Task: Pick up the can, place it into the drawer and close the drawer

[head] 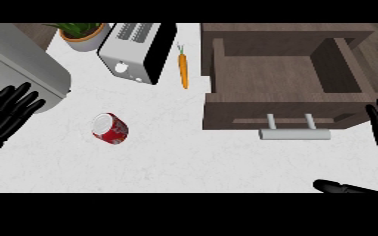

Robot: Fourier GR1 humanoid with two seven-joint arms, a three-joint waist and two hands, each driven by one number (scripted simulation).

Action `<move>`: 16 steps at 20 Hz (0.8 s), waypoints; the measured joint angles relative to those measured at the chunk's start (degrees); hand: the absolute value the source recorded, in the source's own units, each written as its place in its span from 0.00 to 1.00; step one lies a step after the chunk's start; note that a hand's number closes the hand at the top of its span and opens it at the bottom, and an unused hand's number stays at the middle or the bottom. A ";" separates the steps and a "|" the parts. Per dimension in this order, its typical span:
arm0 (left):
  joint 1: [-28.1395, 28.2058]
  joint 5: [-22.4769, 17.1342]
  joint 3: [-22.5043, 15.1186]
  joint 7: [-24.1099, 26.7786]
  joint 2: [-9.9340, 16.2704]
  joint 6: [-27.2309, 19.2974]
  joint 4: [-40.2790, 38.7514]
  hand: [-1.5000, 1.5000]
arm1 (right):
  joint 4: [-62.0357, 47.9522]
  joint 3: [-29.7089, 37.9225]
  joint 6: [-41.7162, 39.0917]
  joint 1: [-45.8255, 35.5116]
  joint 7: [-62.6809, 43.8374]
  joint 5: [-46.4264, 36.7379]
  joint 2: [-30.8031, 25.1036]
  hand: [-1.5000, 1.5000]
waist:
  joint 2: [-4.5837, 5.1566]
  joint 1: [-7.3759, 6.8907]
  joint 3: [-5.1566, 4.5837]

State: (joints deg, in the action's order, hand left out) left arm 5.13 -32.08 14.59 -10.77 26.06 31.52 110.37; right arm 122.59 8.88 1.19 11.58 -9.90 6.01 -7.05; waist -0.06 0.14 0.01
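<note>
A red can [111, 128] with a silver top stands upright on the white counter, left of centre. The brown wooden drawer [221, 114] stands pulled out at the upper right, nothing inside it, with a silver handle [294, 134] on its front. My left hand [16, 107] shows at the left edge with straight fingers, apart from the can. Of my right hand [341, 186] only fingers show, at the lower right corner and the right edge, below the drawer. Neither hand holds anything.
A silver toaster [136, 51] stands at the top, with a carrot [184, 69] lying between it and the drawer. A potted plant [83, 34] sits at the upper left beside a large grey appliance [26, 70].
</note>
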 measured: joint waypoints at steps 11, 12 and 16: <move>3.32 -11.98 7.55 -7.40 2.48 2.82 0.98 0.00 | -0.68 8.05 -8.08 7.11 5.35 7.18 -0.91 0.00 | -0.05 -0.08 0.01; 2.97 -12.95 7.75 -8.36 2.56 2.32 0.53 0.00 | -1.10 8.41 -8.62 7.20 5.81 7.37 -0.84 0.00 | -0.05 -0.06 0.01; 0.72 -17.30 7.44 -12.19 3.09 0.39 -2.13 0.00 | -1.66 9.73 -10.30 8.13 6.59 8.32 -0.55 0.00 | 0.00 0.10 0.01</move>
State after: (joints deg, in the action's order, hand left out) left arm 5.85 -49.38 22.03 -22.96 29.16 31.91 108.23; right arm 120.93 18.61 -9.11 19.71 -3.31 14.34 -7.60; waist -0.06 0.24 0.02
